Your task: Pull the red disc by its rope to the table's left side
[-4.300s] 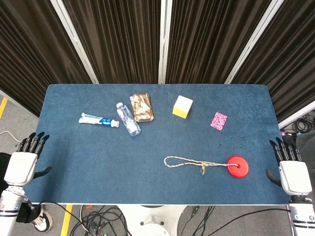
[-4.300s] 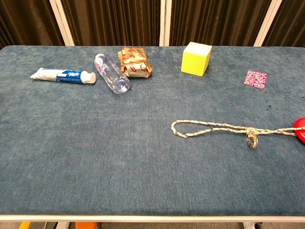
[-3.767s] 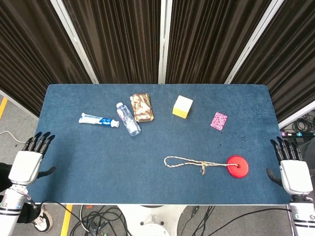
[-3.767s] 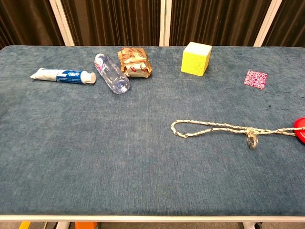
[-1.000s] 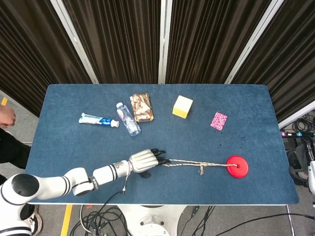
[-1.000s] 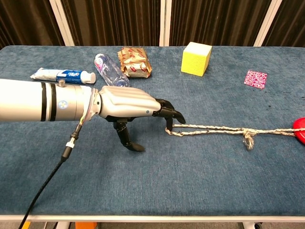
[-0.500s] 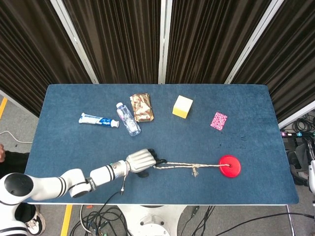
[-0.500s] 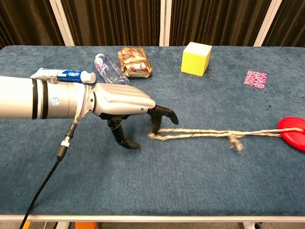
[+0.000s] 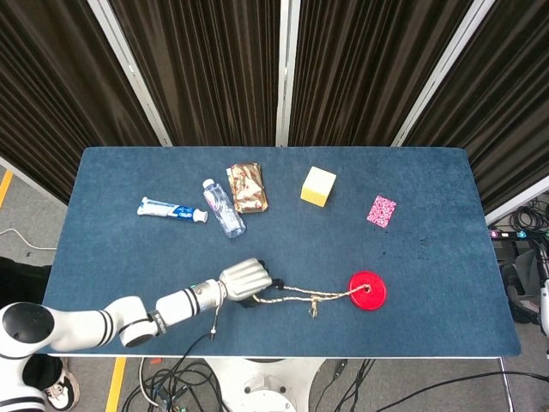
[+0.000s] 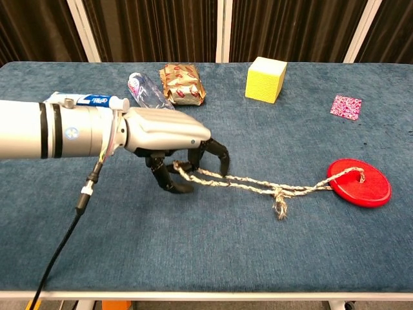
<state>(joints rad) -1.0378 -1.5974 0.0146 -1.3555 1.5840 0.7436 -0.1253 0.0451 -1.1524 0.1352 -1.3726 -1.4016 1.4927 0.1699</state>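
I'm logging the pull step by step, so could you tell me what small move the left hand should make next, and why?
Probably keep drawing the left hand toward the table's left side. It holds the rope's looped end, but the red disc lies right of the table's middle, and the rope looks a little slack, so a short pull leftward should take that up and drag the disc along.

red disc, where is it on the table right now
In the head view the red disc lies flat on the near half of the table, right of centre, joined by its rope to the left hand and well in front of the yellow cube.
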